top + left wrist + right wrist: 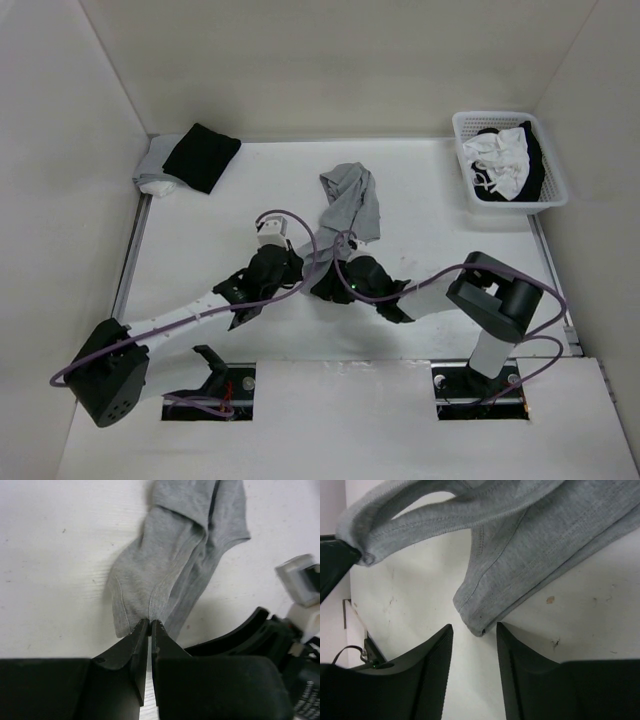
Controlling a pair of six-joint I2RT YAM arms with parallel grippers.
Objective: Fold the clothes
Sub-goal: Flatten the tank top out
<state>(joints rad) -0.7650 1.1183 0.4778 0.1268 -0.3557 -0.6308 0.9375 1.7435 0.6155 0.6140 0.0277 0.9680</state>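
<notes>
two grippers sit at the near end of the grey tank top. the top lies bunched and drawn out lengthwise on the white table, about midway between left and right.

you will find the left gripper with its fingers pressed together on a seamed edge of the fabric at the garment's near end. the cloth fans away from the tips toward the far side and lies on the table surface.

the right gripper has its fingers apart. a hemmed corner of the same top lies between the two tips, close to both. you cannot tell from the right wrist view whether it touches either pad, and it is not clamped. beyond that corner a strap loop of the top runs off to the left of that view and appears raised off the table.

in the top view both wrists crowd together just on the near side of the garment.

the black cloth square rests at the far left corner, well apart from the top. the white basket stands at the far right, holding a white garment over a black garment.
</notes>
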